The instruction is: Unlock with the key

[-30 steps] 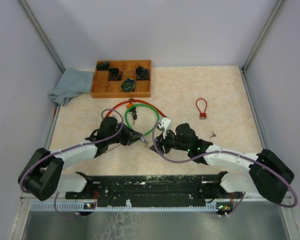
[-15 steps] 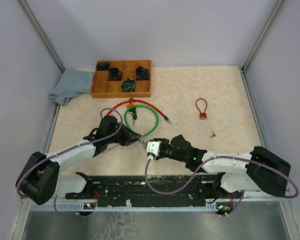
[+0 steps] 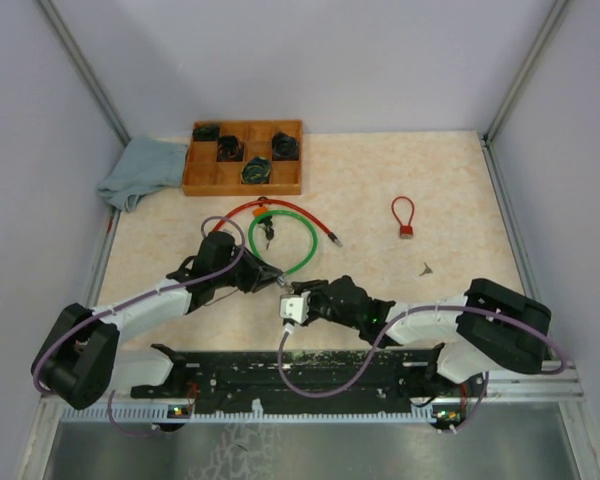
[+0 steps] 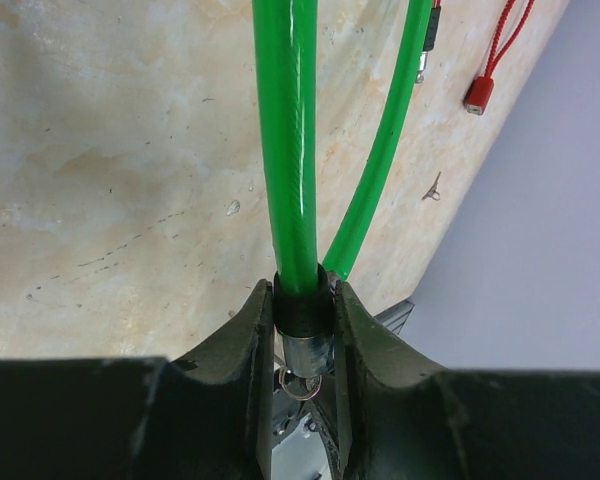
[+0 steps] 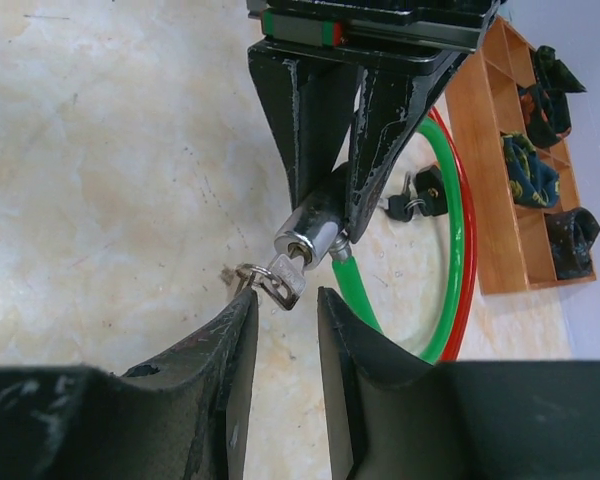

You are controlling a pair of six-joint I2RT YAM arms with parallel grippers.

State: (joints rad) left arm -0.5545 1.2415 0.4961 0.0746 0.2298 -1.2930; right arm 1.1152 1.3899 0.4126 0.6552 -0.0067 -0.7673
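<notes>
Clamped in the left gripper (image 4: 302, 292), near the table's (image 3: 380, 180) front middle: the metal cylinder end of the green cable lock (image 4: 285, 150), black collar squeezed between both jaws, loop trailing away over the tabletop. Seated in the cylinder's face, a key (image 5: 288, 278), with a small ring (image 5: 250, 266) hanging beside it. Just short of that key, the right gripper (image 5: 285, 298), jaws apart by a narrow gap, pinching nothing, key bow at the gap's mouth. Farther back, a red cable lock (image 3: 290, 208) curving just outside the green loop. Well off to the right, a small red lock (image 3: 407, 233) and a loose key (image 3: 426, 268).
</notes>
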